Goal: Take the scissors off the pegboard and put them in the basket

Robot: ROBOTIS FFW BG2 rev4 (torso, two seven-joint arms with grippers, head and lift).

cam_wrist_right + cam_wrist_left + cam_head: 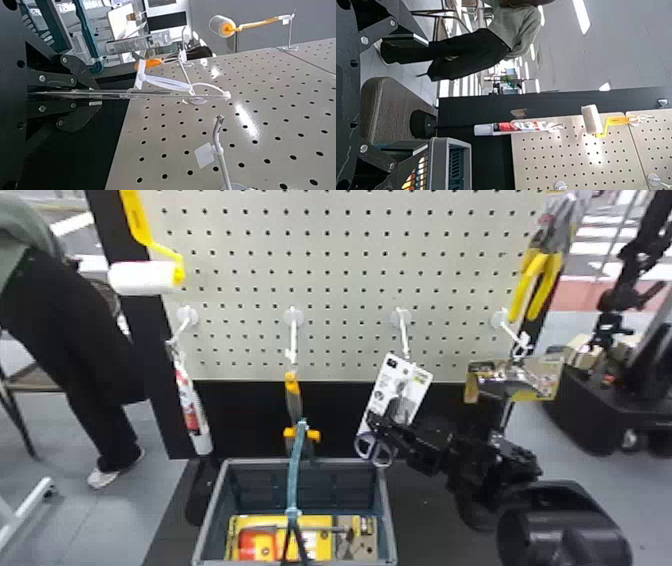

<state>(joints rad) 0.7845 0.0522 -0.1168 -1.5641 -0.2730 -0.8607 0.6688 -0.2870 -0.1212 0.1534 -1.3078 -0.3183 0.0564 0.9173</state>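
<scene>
"How is the left claw (427, 95) looking?"

"Its two fingers are standing well apart. The grey basket (440, 162) is sitting just past one finger, which is partly covering it, and some colourful packs (418, 172) are showing inside."

"And farther out from the claw?"

"A red-and-white tube (514, 126) is hanging ahead of the fingertips. The pegboard (573, 158) is standing beyond them too, and the paint roller (592, 118) with the yellow handle is hanging there, farther from the claw than the tube."
</scene>
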